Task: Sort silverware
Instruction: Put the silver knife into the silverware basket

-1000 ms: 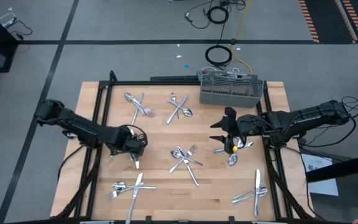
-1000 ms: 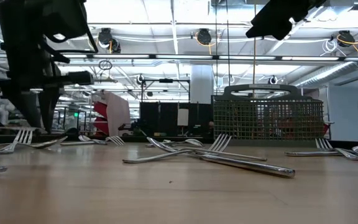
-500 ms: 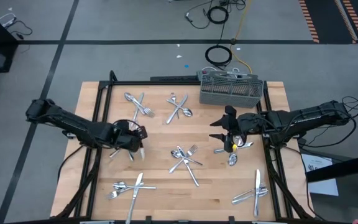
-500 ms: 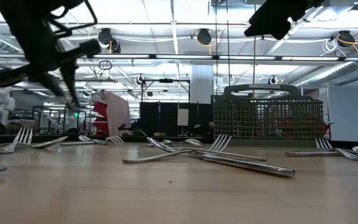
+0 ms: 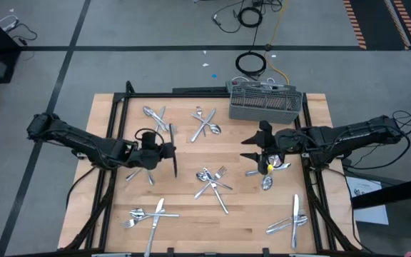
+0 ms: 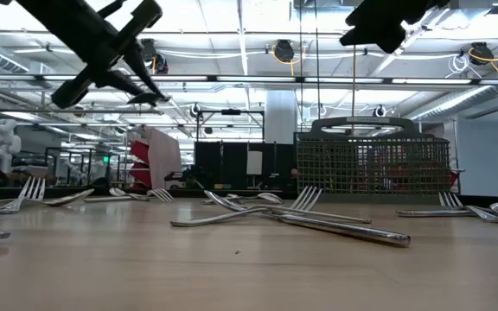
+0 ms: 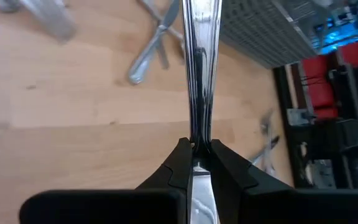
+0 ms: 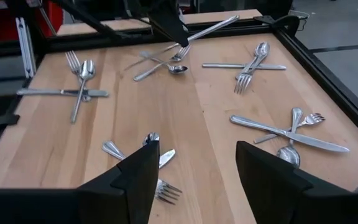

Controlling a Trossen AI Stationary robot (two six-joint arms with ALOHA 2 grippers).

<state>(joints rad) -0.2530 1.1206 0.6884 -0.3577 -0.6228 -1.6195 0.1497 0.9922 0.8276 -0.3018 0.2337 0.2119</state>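
Left pincer [image 7: 196, 163] clamps a knife [image 7: 199, 68] above scattered silverware [image 5: 212, 182]; caddy [image 5: 265, 104] beyond.

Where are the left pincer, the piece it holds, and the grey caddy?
left pincer [image 7: 195, 151]: left wrist view, midway between the fingertips.
held silverware piece [image 7: 199, 56]: left wrist view, mid-handle, clamped between the fingers.
grey caddy [image 5: 265, 106]: high view, mesh side wall, table's far edge.
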